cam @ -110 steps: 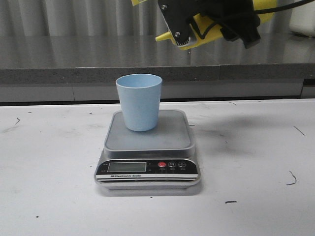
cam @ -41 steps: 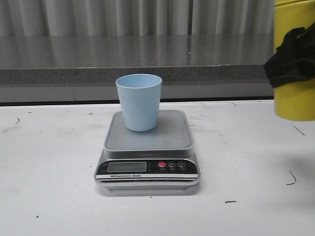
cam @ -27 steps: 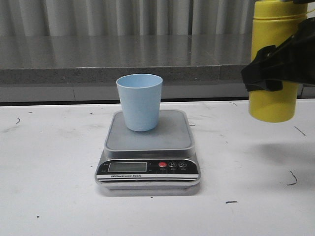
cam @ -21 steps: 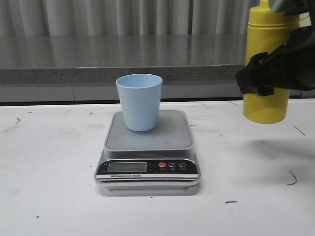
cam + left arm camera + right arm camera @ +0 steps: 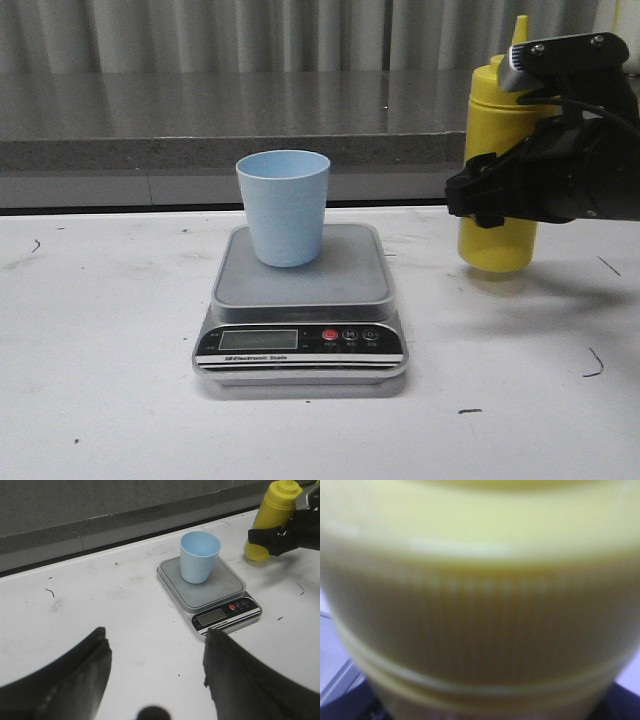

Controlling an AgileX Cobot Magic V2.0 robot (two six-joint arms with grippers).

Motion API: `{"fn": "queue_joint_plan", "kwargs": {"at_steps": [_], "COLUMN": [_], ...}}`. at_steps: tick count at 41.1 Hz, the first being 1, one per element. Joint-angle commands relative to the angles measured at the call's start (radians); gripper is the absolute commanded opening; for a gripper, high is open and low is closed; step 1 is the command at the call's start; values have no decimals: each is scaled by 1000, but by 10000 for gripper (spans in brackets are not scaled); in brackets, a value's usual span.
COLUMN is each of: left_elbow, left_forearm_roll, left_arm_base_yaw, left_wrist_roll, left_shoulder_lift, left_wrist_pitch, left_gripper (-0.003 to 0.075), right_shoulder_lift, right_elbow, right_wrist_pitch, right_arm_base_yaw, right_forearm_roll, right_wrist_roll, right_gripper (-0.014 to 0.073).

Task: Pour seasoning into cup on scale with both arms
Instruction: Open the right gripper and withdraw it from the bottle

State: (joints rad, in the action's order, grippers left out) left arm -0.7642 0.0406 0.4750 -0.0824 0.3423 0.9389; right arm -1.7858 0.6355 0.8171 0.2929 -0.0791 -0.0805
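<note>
The light blue cup [image 5: 283,205] stands upright on the grey platform of the scale [image 5: 300,290], whose black panel faces front. To its right the yellow seasoning bottle [image 5: 497,150] is upright, nozzle up, its base at or just above the table. My right gripper [image 5: 500,200] is shut on the bottle's middle; the bottle [image 5: 480,605] fills the right wrist view as a yellow blur. My left gripper [image 5: 155,645] is open over bare table, short of the scale [image 5: 210,587] and cup [image 5: 200,557], with nothing between its fingers. It does not show in the front view.
The white table [image 5: 100,400] carries small dark scuff marks. Behind it runs a grey stone ledge [image 5: 200,150] under a corrugated metal wall.
The bottle, tipped high above the cup 2.7 s ago, has come down and leftward from the right edge, upright in my right gripper. Cup and scale have not moved.
</note>
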Motion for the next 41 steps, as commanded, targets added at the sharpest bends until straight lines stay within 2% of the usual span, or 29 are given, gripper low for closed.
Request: {"fn": "queue_joint_plan", "kwargs": {"at_steps": [1, 5, 11, 27, 35, 41], "left_elbow": [-24, -24, -24, -24, -24, -24], "left_forearm_roll": [-1, -1, -1, -1, -1, -1], "left_arm_base_yaw": [5, 5, 5, 5, 5, 5], "left_wrist_roll": [-9, -9, -9, -9, -9, -9], "left_shoulder_lift": [10, 10, 10, 10, 10, 10], "left_wrist_pitch": [-73, -73, -73, -73, -73, -73], "left_gripper": [409, 409, 409, 409, 409, 409], "right_shoulder_lift": [12, -12, -32, -30, 40, 126], "right_elbow": [64, 82, 82, 80, 80, 80], "right_wrist_pitch": [117, 121, 106, 5, -118, -307], "right_arm_base_yaw": [0, 0, 0, 0, 0, 0], "right_forearm_roll": [0, 0, -3, -3, -3, -1], "right_wrist_roll": [3, 3, 38, 71, 71, 71], "right_gripper": [296, 297, 349, 598, 605, 605]}}
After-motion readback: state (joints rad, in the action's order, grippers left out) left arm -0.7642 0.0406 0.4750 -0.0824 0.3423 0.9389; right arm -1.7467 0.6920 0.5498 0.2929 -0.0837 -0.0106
